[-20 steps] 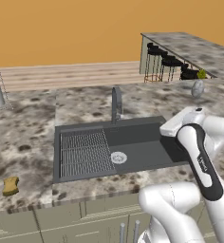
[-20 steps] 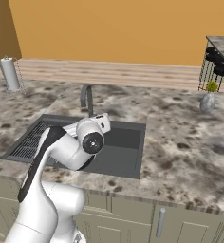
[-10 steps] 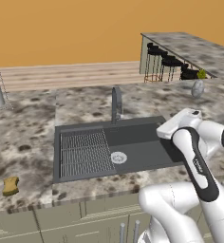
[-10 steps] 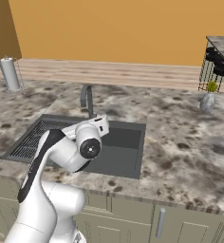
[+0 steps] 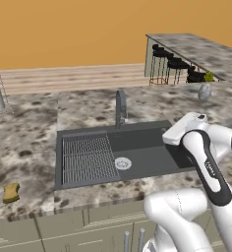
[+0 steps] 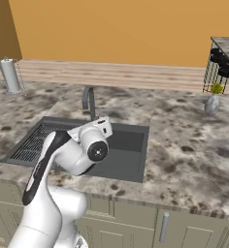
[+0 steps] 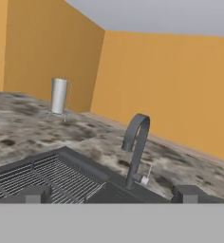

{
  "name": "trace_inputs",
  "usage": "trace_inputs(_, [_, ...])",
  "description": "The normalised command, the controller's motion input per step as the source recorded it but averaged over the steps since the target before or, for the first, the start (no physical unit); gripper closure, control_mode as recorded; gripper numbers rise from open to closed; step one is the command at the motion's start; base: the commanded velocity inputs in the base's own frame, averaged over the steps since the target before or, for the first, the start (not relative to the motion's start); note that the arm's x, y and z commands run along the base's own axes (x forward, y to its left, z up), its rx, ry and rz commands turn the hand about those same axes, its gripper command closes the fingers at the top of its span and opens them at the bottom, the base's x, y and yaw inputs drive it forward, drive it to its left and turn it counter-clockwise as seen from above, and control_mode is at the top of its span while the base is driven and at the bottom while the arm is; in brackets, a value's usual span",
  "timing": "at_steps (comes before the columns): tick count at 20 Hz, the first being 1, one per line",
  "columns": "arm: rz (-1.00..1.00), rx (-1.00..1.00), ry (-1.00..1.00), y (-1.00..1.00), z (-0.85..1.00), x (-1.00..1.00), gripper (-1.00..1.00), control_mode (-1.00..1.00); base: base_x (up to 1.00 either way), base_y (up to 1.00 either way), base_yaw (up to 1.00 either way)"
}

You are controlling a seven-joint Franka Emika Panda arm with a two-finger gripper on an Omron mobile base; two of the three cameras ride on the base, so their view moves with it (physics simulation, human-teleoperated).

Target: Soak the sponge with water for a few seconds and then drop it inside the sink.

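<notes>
Hand view shows the two dark fingers (image 7: 110, 194) standing wide apart, holding nothing. Just beyond and between them rises the curved grey metal faucet (image 7: 135, 147) at the back rim of the large dark grey recessed sink (image 5: 137, 152), its ribbed wire grate (image 7: 52, 175) ahead of the left finger. The small yellow-orange rectangular sponge (image 5: 11, 192) lies on the speckled stone bench (image 5: 24, 152), well apart from the fingers, past the sink's far-left edge.
</notes>
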Motion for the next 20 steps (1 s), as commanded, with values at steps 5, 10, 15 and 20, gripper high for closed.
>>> trace_inputs(5, [0.10,0.01,0.04,0.03,0.00,0.01,-1.00,-1.00,0.00,0.00,0.00])
trace_inputs(10, [0.01,0.00,0.08,0.13,0.00,0.11,-1.00,-1.00,0.00,0.00,0.00])
trace_inputs(15, [0.00,0.00,0.06,0.05,0.00,0.26,-1.00,-1.00,0.00,0.00,0.00])
trace_inputs(20, [0.00,0.00,0.04,0.00,0.00,0.25,-1.00,-1.00,0.00,0.00,0.00])
